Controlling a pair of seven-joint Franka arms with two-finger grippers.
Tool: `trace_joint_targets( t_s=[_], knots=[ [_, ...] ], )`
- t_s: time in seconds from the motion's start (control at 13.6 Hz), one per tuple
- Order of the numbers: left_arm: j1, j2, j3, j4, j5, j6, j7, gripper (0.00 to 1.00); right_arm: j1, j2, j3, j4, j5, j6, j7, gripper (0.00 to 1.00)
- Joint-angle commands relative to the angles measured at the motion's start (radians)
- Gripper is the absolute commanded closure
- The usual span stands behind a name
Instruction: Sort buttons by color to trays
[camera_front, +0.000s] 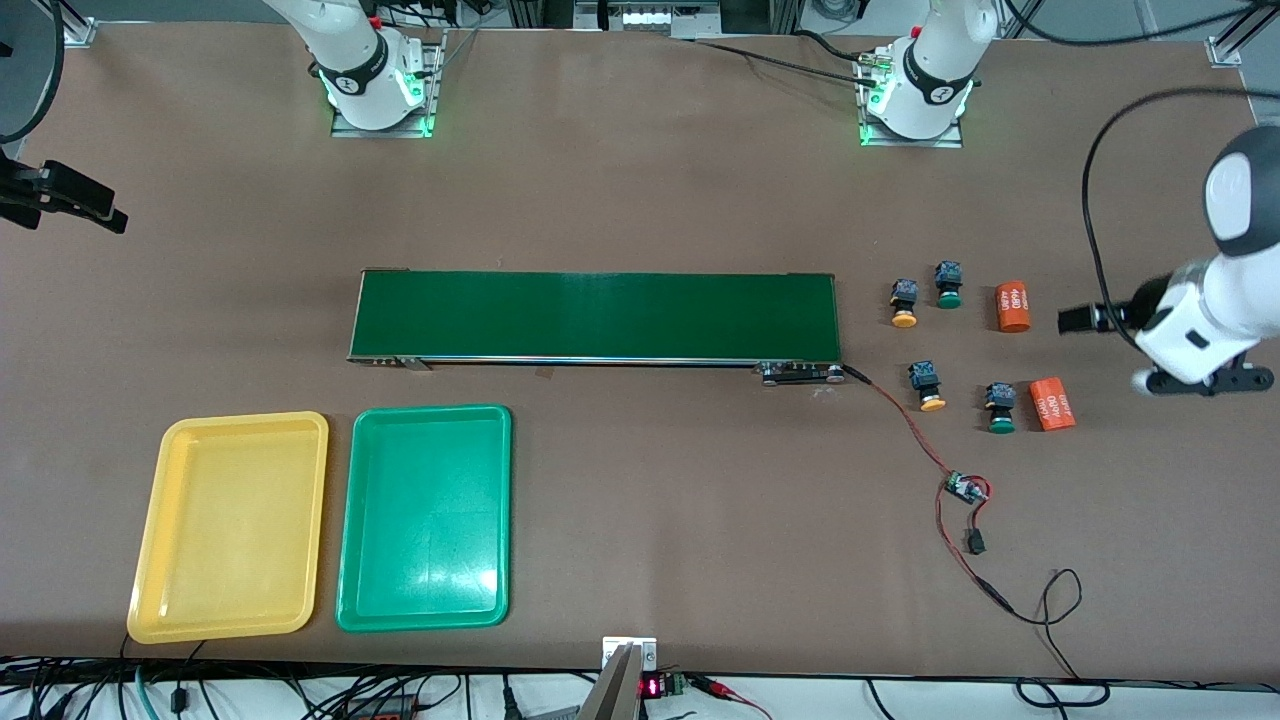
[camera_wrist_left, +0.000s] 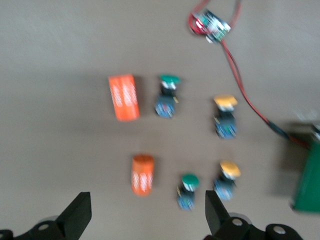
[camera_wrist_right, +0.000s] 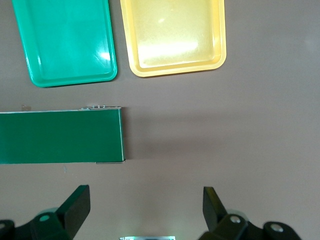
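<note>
Four buttons lie near the left arm's end of the table. One yellow button (camera_front: 904, 303) and one green button (camera_front: 948, 285) lie farther from the front camera. Another yellow button (camera_front: 928, 387) and another green button (camera_front: 1001, 407) lie nearer. The left wrist view shows them as green (camera_wrist_left: 167, 95), yellow (camera_wrist_left: 225, 116), green (camera_wrist_left: 187, 191) and yellow (camera_wrist_left: 226, 180). My left gripper (camera_wrist_left: 147, 215) hangs open and empty above the table beside them. The yellow tray (camera_front: 232, 525) and green tray (camera_front: 425, 517) sit side by side at the right arm's end. My right gripper (camera_wrist_right: 145, 205) is open and empty, high over bare table, with the green tray (camera_wrist_right: 65, 40) and yellow tray (camera_wrist_right: 172, 35) in its view.
A long dark-green conveyor belt (camera_front: 597, 316) crosses the middle of the table. Two orange cylinders (camera_front: 1013, 306) (camera_front: 1052, 404) lie beside the buttons. A small circuit board (camera_front: 966, 489) with red and black wires lies nearer the front camera than the buttons.
</note>
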Motion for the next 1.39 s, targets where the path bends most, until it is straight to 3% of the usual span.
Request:
trace_joint_targets(
  t_s=[0.0, 0.29, 0.66, 0.81, 0.88, 0.95, 1.17, 1.32],
  knots=[
    [0.044, 0.078, -0.003, -0.023, 0.021, 0.147, 0.027, 0.0, -0.002, -0.003, 0.0, -0.001, -0.004, -0.009, -0.012, 0.0],
    [0.122, 0.19, -0.003, -0.107, 0.029, 0.504, 0.088, 0.0, 0.001, -0.003, 0.0, -0.001, -0.006, -0.008, -0.01, 0.0],
    [0.125, 0.217, -0.005, -0.288, 0.027, 0.775, 0.079, 0.01, 0.001, -0.005, 0.0, -0.001, -0.004, -0.009, -0.01, 0.0],
    [0.127, 0.235, -0.005, -0.303, 0.027, 0.778, 0.079, 0.15, 0.001, -0.005, 0.0, -0.001, -0.004, -0.009, -0.012, 0.0],
    [0.13, 0.247, -0.005, -0.3, 0.027, 0.778, 0.085, 0.38, 0.001, -0.005, 0.0, -0.001, -0.004, -0.009, -0.01, 0.0],
    [0.145, 0.263, -0.005, -0.293, 0.027, 0.778, 0.088, 0.54, 0.003, -0.005, 0.0, -0.001, -0.004, -0.011, -0.01, 0.0],
    [0.155, 0.266, -0.011, -0.285, 0.028, 0.773, 0.09, 0.68, 0.003, -0.005, 0.0, -0.001, -0.004, -0.009, -0.009, 0.0],
    [0.144, 0.197, -0.02, -0.282, 0.029, 0.696, 0.096, 0.69, 0.003, -0.005, 0.0, -0.002, -0.004, -0.009, -0.007, 0.0]
  ],
)
